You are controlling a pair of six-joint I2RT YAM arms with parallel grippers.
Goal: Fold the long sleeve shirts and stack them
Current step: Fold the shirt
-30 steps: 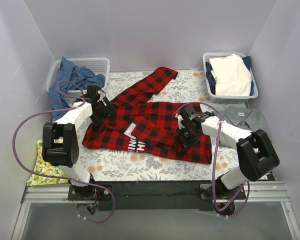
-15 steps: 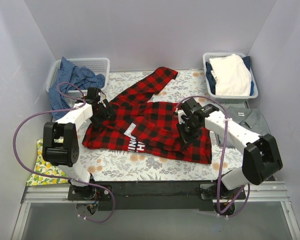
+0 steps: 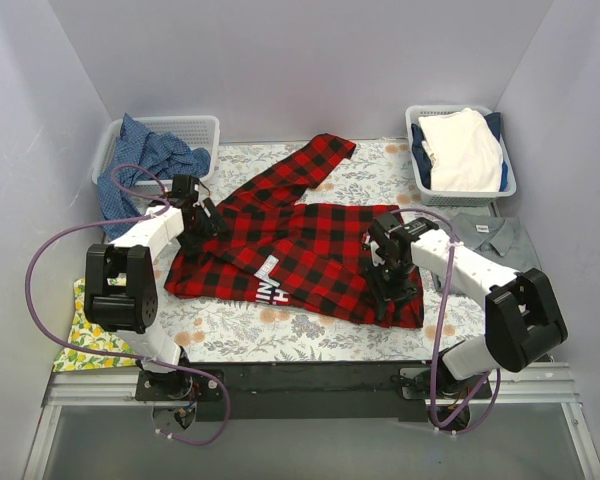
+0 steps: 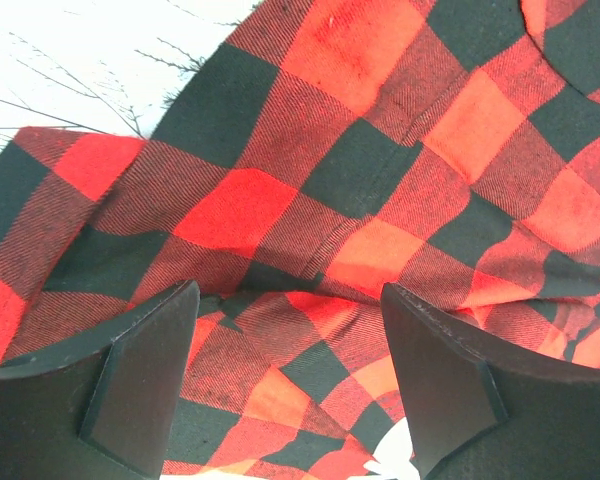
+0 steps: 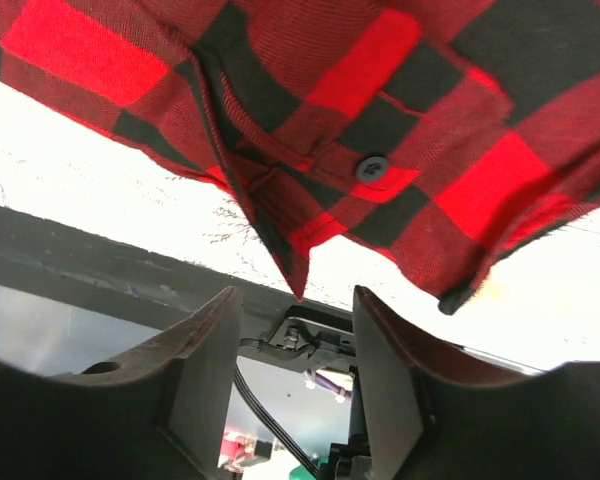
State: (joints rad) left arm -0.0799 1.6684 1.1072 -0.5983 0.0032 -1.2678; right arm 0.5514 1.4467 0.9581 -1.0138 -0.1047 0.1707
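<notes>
Plaid shirt [image 3: 300, 255] lies spread mid-table, one sleeve angled back. Left gripper [image 3: 211, 222] open-jawed over its left edge; right gripper [image 3: 385, 293] open-jawed at near-right hem, holding nothing. Next fold: pinch hem squarely, lift low, avoid dragging

White lettering [image 3: 268, 292] on the plaid shirt [image 3: 310, 250] partly under a fold, illegible.
</notes>
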